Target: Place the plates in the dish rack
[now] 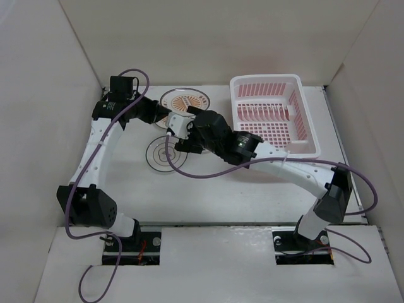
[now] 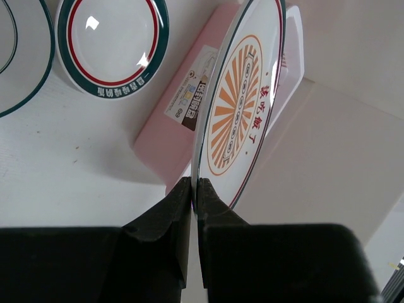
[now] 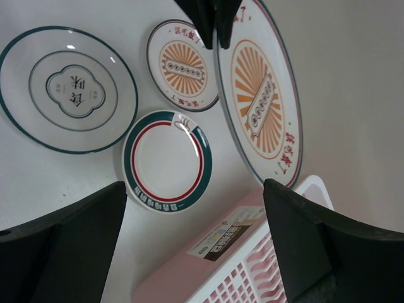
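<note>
White walls close in a white tabletop (image 1: 252, 189), with the two arms bolted at its near edge. At the left, the left arm reaches to the far side. Its tool (image 2: 194, 186) is clamped shut on the rim of a sunburst plate (image 2: 243, 107). That plate stands up on edge, tilted, with its orange centre facing the camera on the left wrist.

Nearer the middle, three more plates lie flat on the tabletop. The plate with the thin dark ring (image 3: 66, 88) and centre marks is leftmost in the right wrist view. Beside it lies a second sunburst plate (image 3: 183, 66), just next to the held one. The green-rimmed plate (image 3: 165, 161) sits close to both, between them and the rack; the overhead view does not show it, as the right arm covers that spot.

The right arm stretches across from its base toward these plates. Its tool (image 3: 194, 186) has its jaws spread wide and holds nothing, hanging above the green-rimmed plate.

At the far right stands the pale pink dish rack (image 1: 268, 120), its long side running away from the arms and its near corner showing in both wrist views. All four plates are outside it.
</note>
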